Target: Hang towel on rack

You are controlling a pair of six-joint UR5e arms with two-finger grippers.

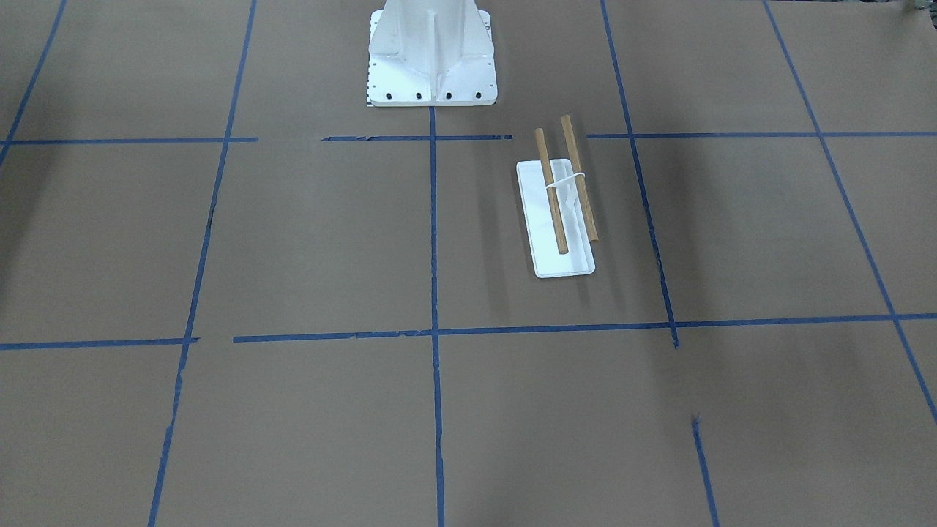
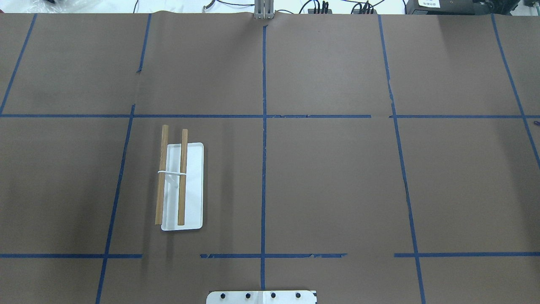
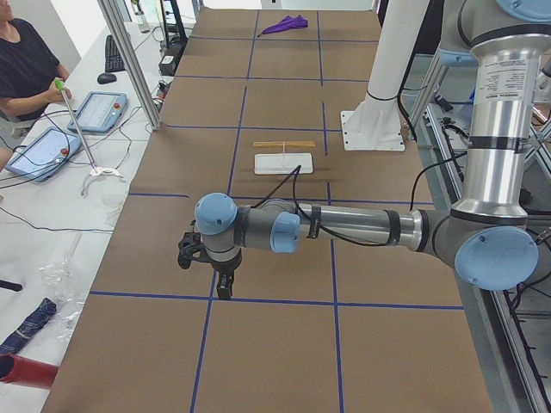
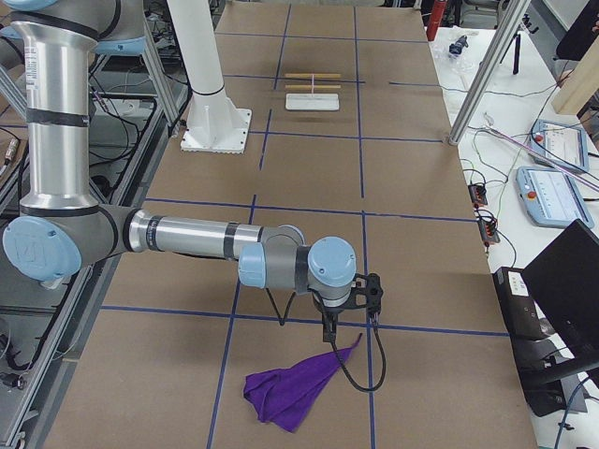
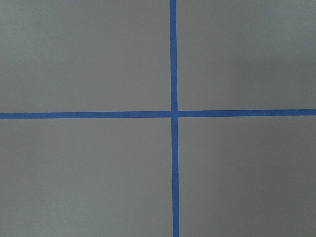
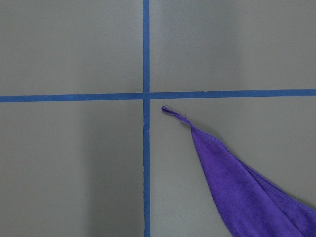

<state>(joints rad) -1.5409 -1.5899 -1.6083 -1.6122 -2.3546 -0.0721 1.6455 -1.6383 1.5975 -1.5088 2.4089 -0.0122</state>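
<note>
Jaws first, and on both arms they stood wide open. Each gripper showed only from the table's ends, and neither wrist camera caught a finger.

The right gripper (image 4: 329, 335) pointed straight down over the brown table (image 4: 421, 281). The purple towel (image 4: 292, 391) lay crumpled just below and beside those jaws. Its twisted tip (image 6: 169, 111) reached up close to them, right next to a crossing of blue tape (image 6: 146, 95). Whether tip and jaws touched, I could not tell.

The left gripper (image 3: 223, 291) also pointed downward, at the opposite end of the table. Beneath its jaws lay nothing but paper and another tape crossing (image 5: 174, 113).

The rack (image 2: 192, 185) stood well apart from both pairs of jaws, roughly between them along the table and nearer the left pair. Its two wooden dowels (image 1: 555, 212) ran parallel above the flat white tray, joined by a white bracket (image 2: 172, 172). Nothing hung on them. The towel sat far beyond the left jaws, at the table's other end (image 3: 286, 24). The white pedestal (image 1: 432, 66) stood near the rack.
</note>
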